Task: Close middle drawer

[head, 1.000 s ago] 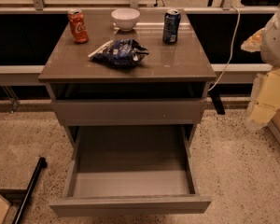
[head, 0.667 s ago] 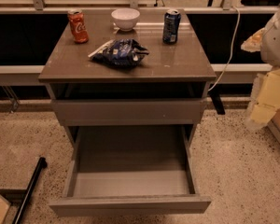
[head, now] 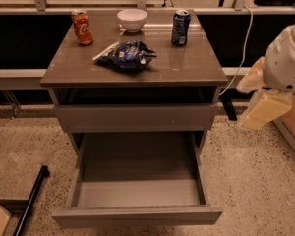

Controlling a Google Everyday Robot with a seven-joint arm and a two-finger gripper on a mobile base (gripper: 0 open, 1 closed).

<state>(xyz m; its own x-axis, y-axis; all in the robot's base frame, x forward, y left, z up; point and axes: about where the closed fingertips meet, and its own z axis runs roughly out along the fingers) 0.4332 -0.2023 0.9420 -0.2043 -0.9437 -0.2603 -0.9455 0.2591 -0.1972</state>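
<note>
Middle drawer [head: 137, 193], standing open toward the camera, lies low and left of the gripper [head: 259, 101], whose fingers are apart, though whether they are moving cannot be told.

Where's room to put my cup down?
On the cabinet top, the front right corner, right of the chip bag, is bare. The open middle drawer is bare inside. The back row of red can, bowl, blue can is crowded. The gripper hangs right of the cabinet top.
</note>
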